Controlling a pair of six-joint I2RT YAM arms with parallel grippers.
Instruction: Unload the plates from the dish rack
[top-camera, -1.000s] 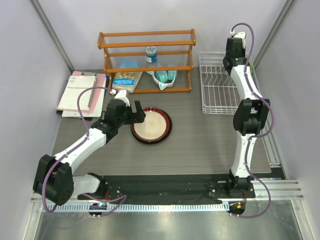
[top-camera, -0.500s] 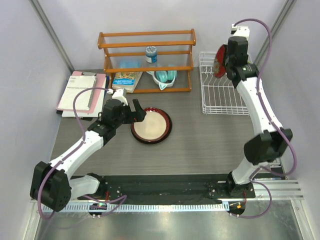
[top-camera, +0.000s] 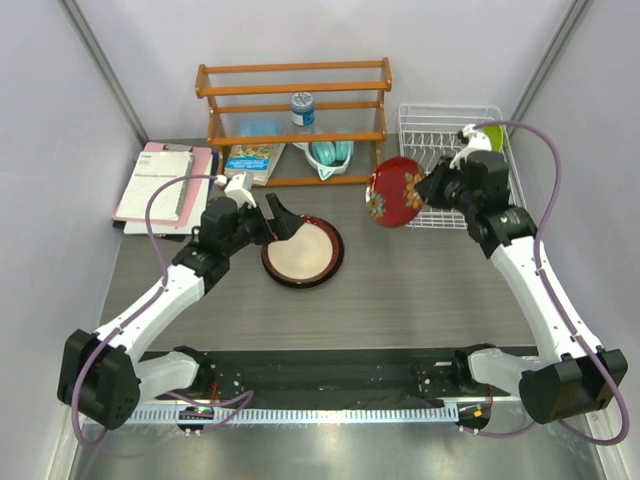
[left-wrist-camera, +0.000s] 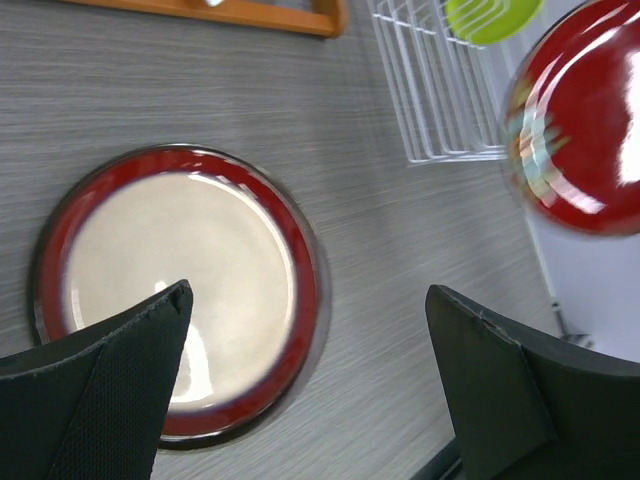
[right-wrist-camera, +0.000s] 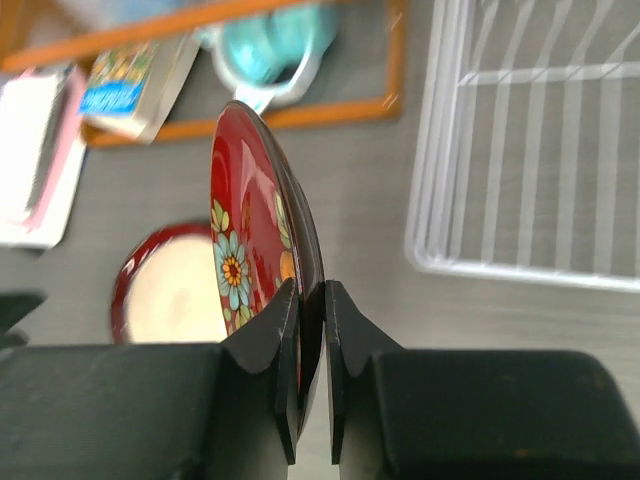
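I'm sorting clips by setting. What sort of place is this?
Probably a lab bench staged as a kitchen, not a real one: two robot arms bolted to a grey table between plain panels, with a dish rack, plates and an orange shelf as props.

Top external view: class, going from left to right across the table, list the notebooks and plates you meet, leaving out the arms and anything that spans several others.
stack of notebooks → large red-rimmed plate → small patterned red plate → lime green plate
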